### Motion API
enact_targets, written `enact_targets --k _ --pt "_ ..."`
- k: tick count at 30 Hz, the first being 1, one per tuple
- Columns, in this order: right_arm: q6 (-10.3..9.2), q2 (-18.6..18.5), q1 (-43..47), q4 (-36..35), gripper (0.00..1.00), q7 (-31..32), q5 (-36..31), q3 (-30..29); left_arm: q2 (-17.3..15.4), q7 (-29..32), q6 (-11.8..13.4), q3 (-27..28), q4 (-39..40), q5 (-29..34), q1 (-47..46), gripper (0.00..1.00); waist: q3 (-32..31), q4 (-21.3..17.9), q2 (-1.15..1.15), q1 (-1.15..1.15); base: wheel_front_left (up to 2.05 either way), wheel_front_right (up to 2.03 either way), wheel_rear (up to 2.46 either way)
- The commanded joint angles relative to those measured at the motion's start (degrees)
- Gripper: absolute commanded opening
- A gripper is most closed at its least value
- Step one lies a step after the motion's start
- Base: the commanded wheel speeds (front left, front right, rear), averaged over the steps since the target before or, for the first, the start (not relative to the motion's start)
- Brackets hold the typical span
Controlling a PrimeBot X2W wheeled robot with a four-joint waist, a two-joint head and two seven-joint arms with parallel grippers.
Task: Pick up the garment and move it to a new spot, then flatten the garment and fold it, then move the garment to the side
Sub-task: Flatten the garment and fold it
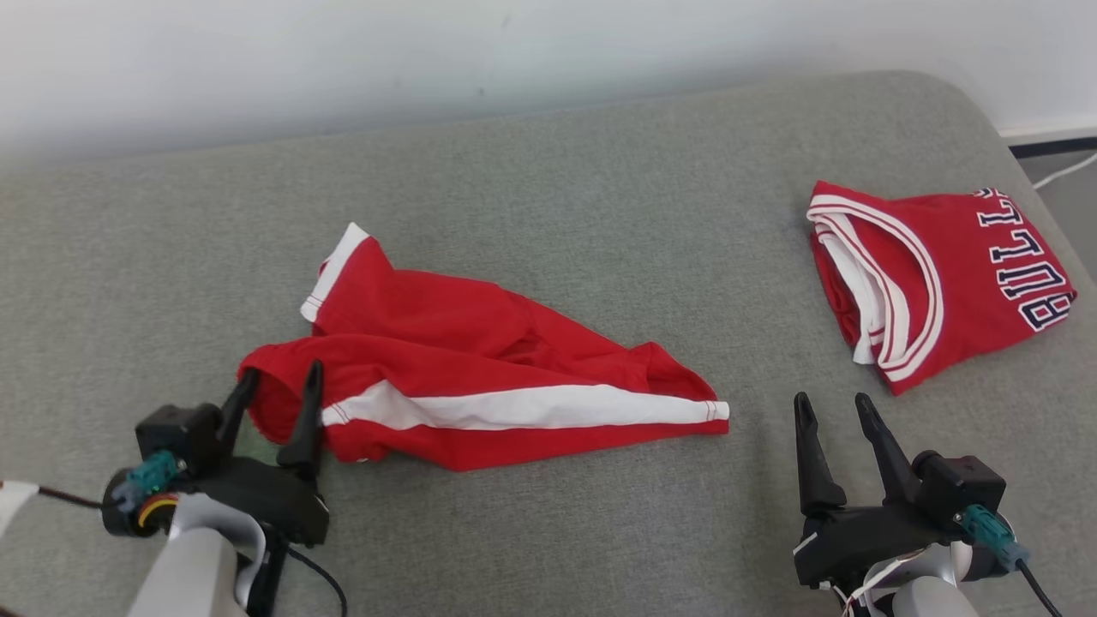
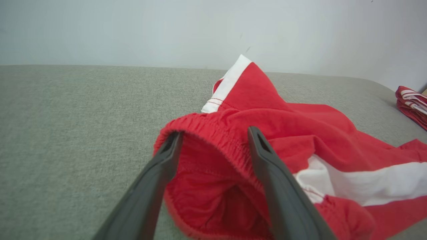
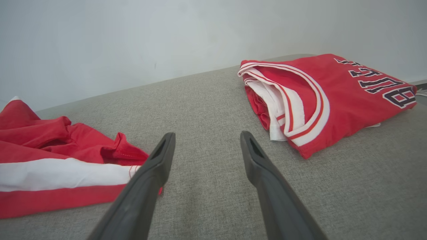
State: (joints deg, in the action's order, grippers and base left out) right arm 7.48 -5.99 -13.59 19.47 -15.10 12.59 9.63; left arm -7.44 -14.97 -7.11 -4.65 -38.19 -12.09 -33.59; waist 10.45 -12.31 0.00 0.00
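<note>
Two garments lie on the grey fabric-covered worktop [image 1: 600,214]: red shorts [image 1: 480,377] with a white side stripe, and a folded red jersey [image 1: 934,274]. I have two hands, each with two dark fingers.

The shorts, the task's garment, lie rumpled left of centre, with one leg stretched toward the middle. The jersey sits well apart from them, near the right edge.

The head view shows both garments and both hands at once, and the dark lettering [image 1: 1028,266] on the jersey. The left wrist view shows, close up, the gathered elastic waistband [image 2: 203,123] standing open, with the shorts' red inside beneath it. The right wrist view shows the jersey's white and red neck trim and the hem end of the shorts' stretched leg.

My left hand [image 1: 283,370] is at the waistband end of the shorts, low over the worktop. It is open, its fingers [image 2: 163,166] spread, with the waistband's rim crossing between them, and it clamps nothing. My right hand [image 1: 831,398] is over bare worktop between the shorts' hem and the jersey. It is open too, touches neither garment and holds nothing.
</note>
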Motion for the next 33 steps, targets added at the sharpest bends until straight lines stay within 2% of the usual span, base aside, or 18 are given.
enact_targets --k 1,11,14,20,31,32,33 --pt "0.02 -0.3 0.5 0.1 1.0 0.0 -0.2 0.0 0.3 -0.3 0.0 0.4 1.2 -0.7 1.7 1.0 -1.3 1.5 0.0 0.0 0.0 0.0 0.0" --pt "0.02 0.1 1.4 0.7 1.0 0.0 -0.3 1.5 3.8 -0.2 -0.3 1.3 12.2 -3.8 11.3 1.0 -3.7 3.9 0.0 0.0 0.0 0.0 0.0" --pt "0.02 -0.2 1.4 0.7 1.0 0.0 0.1 1.9 4.2 -0.2 -0.3 -2.0 13.6 -6.7 13.1 1.0 -3.8 3.6 0.0 0.0 0.0 0.0 0.0" --pt "0.02 -0.7 1.2 0.9 1.0 0.0 0.5 1.9 3.7 -0.3 -0.3 -8.0 12.8 -12.0 13.8 1.0 -3.5 1.9 0.0 0.0 0.0 0.0 0.0" --pt "0.02 -0.8 1.0 0.5 1.0 0.0 0.5 1.2 3.4 -0.3 -0.3 -6.1 12.0 -12.1 12.9 1.0 -2.8 -0.4 0.0 0.0 0.0 0.0 0.0" --pt "0.02 -0.9 1.1 0.5 1.0 0.0 0.4 1.0 3.3 -0.3 -0.3 -6.5 12.7 -12.3 13.5 0.34 -2.7 -0.3 0.0 0.0 0.0 0.0 0.0" --pt "0.02 -0.9 1.1 0.5 1.0 0.0 0.4 1.0 3.3 -0.3 -0.3 -6.5 12.7 -12.3 13.5 0.34 -2.7 -0.3 0.0 0.0 0.0 0.0 0.0"
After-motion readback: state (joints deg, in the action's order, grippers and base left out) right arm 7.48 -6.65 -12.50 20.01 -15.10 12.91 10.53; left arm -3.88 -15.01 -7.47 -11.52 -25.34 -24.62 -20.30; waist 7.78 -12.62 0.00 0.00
